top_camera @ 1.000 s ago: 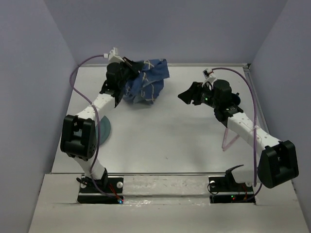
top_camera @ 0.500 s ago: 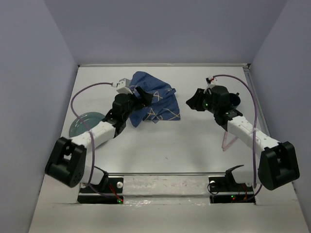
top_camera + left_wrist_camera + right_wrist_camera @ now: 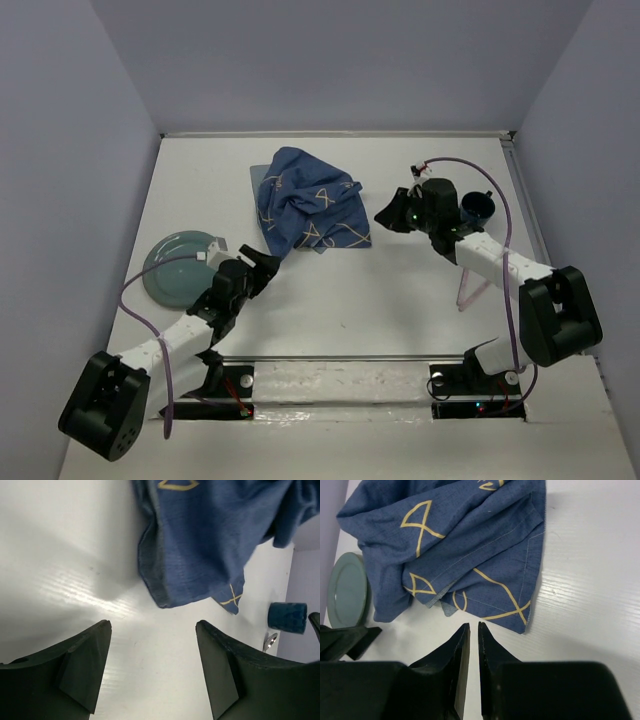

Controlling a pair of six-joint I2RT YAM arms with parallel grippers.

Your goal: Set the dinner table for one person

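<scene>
Withdrawn from the dark blue cloth with beige line drawings (image 3: 312, 205) since half a second ago: left arm (image 3: 175, 338), now folded back toward the near-left corner, off the fabric it reached into before. Cloth left in a crumpled heap toward the far middle of the large flat white worktop (image 3: 380, 300), no longer bunched high as a second ago. Nudged slightly closer to the cloth's right edge meanwhile: right arm (image 3: 490, 258).

Left jaws: spread wide, gripping nothing, touching nothing; hovering over bare worktop, with the cloth's (image 3: 210, 540) nearest hem just ahead of the tips. Right jaws: pinched to a thin slit, nothing between them; aimed at the cloth's (image 3: 455, 545) near corner, just short of the hem and apart from it.

Count: one cloth, one pale green round plate (image 3: 170, 275), one dark blue cup (image 3: 477, 208), one pale pink see-through item (image 3: 470, 290) of unclear kind, two arms.

Plate near the left edge of the worktop, left of the left jaws, apart from the cloth; showing also at the left margin of the right wrist view (image 3: 347, 590). Cup (image 3: 286, 617) at the right, just behind the right wrist, well apart from the cloth; beside it a small shiny metal piece (image 3: 270, 641), too small to identify. Pink item beside the right forearm. Bare worktop between each pair of jaws and the cloth.
</scene>
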